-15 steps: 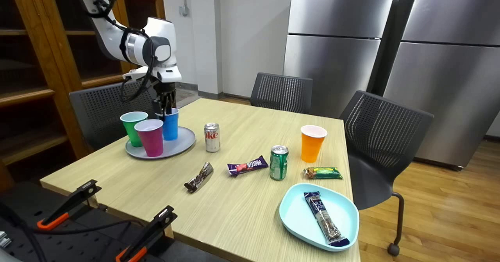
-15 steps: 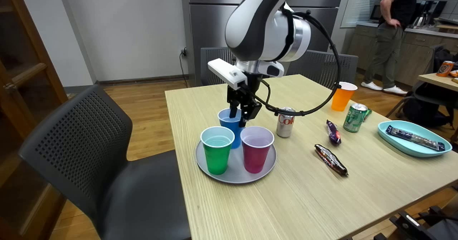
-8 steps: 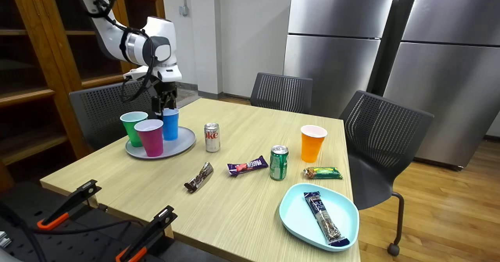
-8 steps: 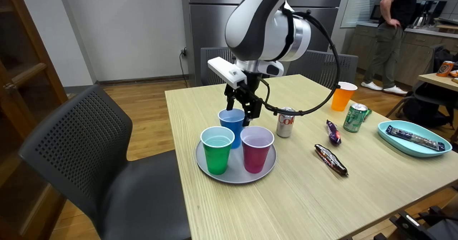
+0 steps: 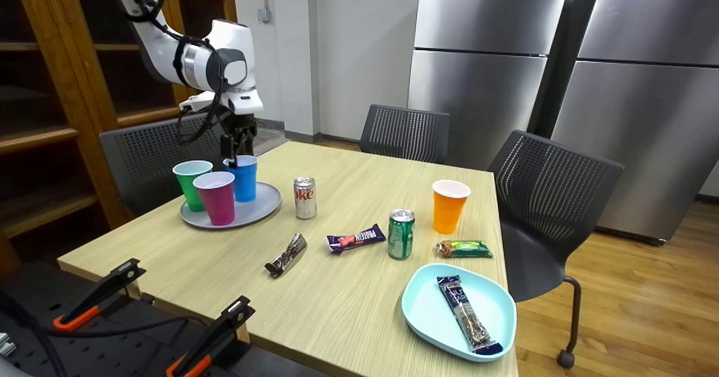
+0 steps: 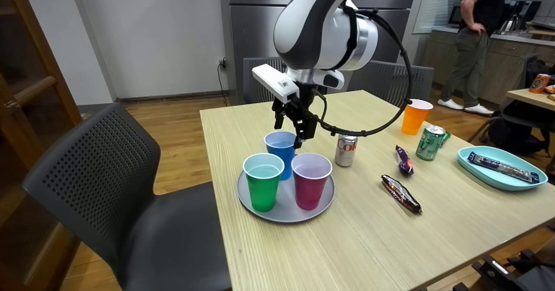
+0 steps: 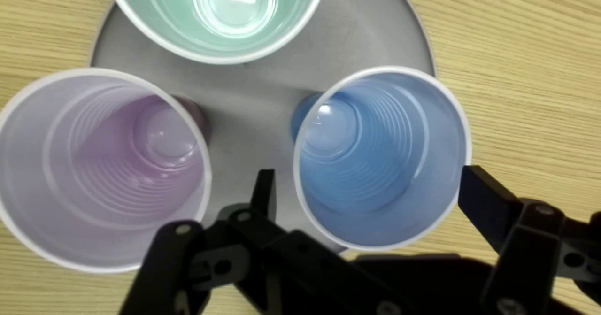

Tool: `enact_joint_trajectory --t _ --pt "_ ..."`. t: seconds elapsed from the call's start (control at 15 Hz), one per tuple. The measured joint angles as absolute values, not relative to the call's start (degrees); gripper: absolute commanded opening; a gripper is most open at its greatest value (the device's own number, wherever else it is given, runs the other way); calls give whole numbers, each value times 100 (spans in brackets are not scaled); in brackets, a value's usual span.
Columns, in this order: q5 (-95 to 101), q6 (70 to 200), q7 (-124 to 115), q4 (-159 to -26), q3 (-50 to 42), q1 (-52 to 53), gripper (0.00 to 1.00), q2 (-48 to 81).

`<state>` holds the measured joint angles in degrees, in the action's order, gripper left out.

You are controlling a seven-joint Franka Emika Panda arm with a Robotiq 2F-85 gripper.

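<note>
Spotting a wooden surface and, on it, a gray plate. Noting the hand, spread wide, holding nothing, with fingers at both sides of the blue cup. Standing upright on the plate, near a green cup and a purple cup. Looks empty and thin, so likely light, slippery and easy to squash. Best to pinch softly, just under the rim.

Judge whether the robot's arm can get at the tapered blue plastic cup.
Probably yes: in the wrist view, the open jaws show either side of the blue cup, with no visible obstruction.
</note>
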<state>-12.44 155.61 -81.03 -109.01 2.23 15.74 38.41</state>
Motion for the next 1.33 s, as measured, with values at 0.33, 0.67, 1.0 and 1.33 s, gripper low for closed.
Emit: enact_joint_trajectory --t 0.33,0.67,1.0,1.33 --pt "-1244 15563 -8101 -10902 227 1573 100 3664" --pt "-1244 15546 -8101 -10937 183 1564 100 3354" --pt "-1244 15478 -8098 -11219 67 1440 100 2881" --pt "-1249 15478 -7958 -11934 51 994 100 2205"
